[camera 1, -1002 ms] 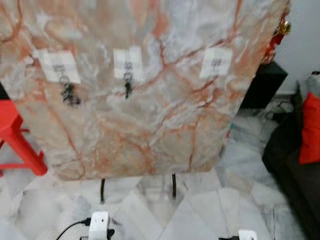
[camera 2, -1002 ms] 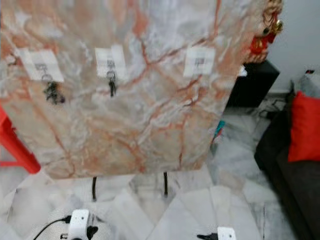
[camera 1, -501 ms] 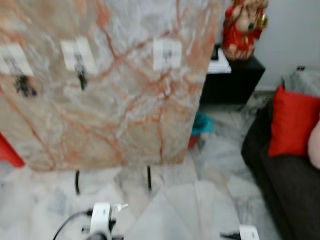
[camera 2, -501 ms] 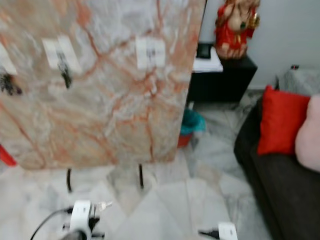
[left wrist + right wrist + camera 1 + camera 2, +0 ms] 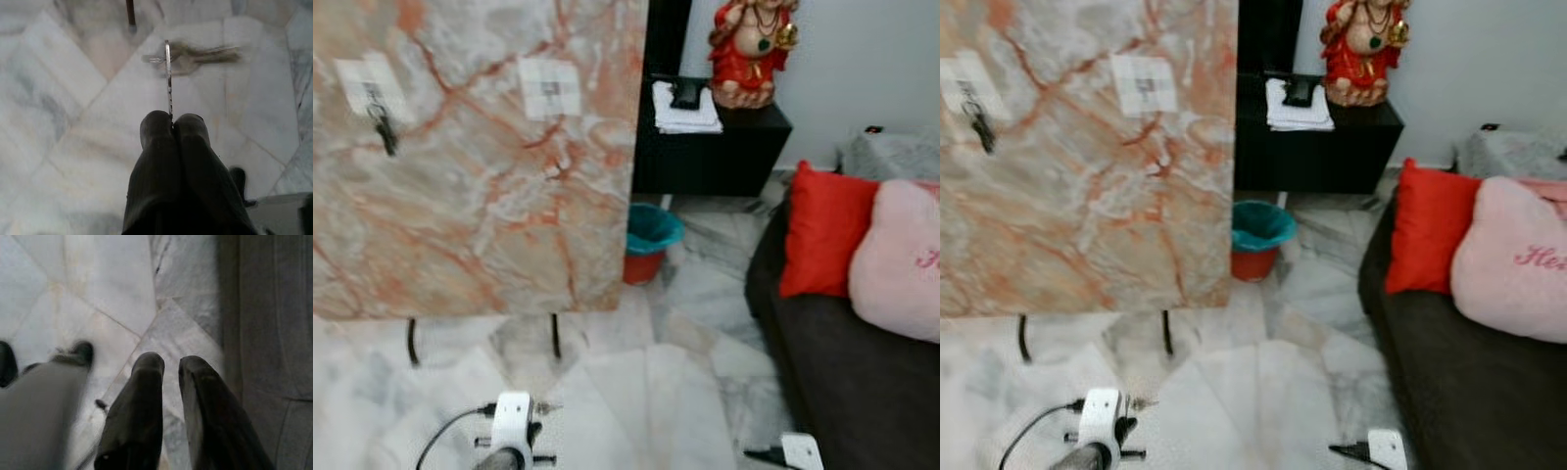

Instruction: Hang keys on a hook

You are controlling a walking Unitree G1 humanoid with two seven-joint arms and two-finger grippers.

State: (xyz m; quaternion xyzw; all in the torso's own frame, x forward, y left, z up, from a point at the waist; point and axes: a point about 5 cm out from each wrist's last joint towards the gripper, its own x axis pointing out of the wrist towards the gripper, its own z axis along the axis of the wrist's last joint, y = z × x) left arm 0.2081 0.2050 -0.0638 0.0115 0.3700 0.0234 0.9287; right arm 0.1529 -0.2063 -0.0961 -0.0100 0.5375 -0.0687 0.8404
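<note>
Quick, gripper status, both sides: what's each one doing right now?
Left gripper: shut on the keys, pinching the key ring above the floor.
Right gripper: fingers slightly apart, holding nothing, arm low beside the sofa.

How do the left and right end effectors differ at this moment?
The left end effector has its fingers pressed together on a key ring, with blurred keys hanging beyond it; the right end effector has a narrow gap between its fingers and holds nothing. Under the left is marble floor; the right hangs beside the dark sofa. Both have black fingers pointing down.
</note>
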